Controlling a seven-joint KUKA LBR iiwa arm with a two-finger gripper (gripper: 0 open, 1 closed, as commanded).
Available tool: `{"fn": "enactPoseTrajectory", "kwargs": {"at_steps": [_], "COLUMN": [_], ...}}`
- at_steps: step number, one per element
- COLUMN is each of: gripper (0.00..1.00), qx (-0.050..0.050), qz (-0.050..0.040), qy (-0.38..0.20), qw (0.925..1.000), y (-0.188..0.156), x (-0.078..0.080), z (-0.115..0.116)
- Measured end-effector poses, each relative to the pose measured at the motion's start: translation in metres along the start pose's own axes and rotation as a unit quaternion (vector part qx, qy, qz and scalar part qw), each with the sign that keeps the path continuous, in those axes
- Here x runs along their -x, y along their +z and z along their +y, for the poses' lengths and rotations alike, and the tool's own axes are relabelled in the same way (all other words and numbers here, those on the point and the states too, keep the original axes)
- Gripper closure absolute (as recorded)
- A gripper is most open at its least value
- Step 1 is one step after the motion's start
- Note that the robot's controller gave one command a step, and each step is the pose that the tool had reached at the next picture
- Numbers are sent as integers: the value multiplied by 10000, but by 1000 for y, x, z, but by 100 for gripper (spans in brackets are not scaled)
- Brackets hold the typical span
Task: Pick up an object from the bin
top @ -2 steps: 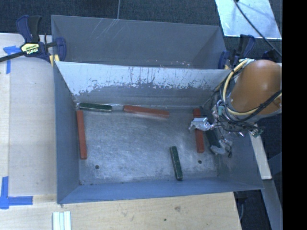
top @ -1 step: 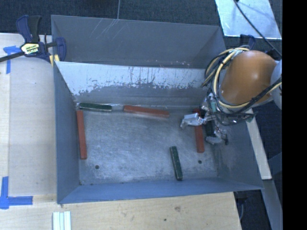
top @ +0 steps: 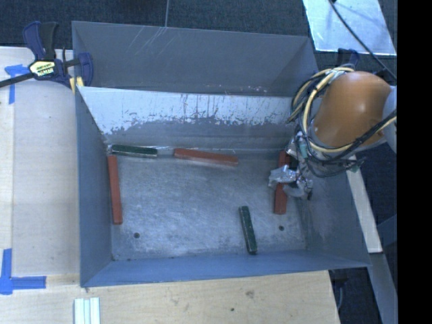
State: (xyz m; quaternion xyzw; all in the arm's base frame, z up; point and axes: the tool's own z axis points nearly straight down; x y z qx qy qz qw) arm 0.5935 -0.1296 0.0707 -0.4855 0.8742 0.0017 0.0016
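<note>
My gripper (top: 289, 179) hangs low at the right side of the bin, right over a red-brown stick (top: 280, 200) that lies along the right wall. The stick's upper part is hidden behind the gripper. A dark green stick (top: 248, 229) lies on the floor just left of and below it, near the front wall.
Along the back wall lie another dark green stick (top: 133, 152) and a red-brown stick (top: 205, 157). One more red-brown stick (top: 115, 188) runs along the left wall. The arm's orange cover and cables stand over the bin's right rim.
</note>
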Motion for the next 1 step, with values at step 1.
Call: {"fn": "enactPoseTrajectory", "kwargs": {"at_steps": [1], "gripper": [100], "qx": [-37], "qz": [13], "qy": [-3003], "qw": [9539], "y": [-168], "x": [-6], "z": [-22]}}
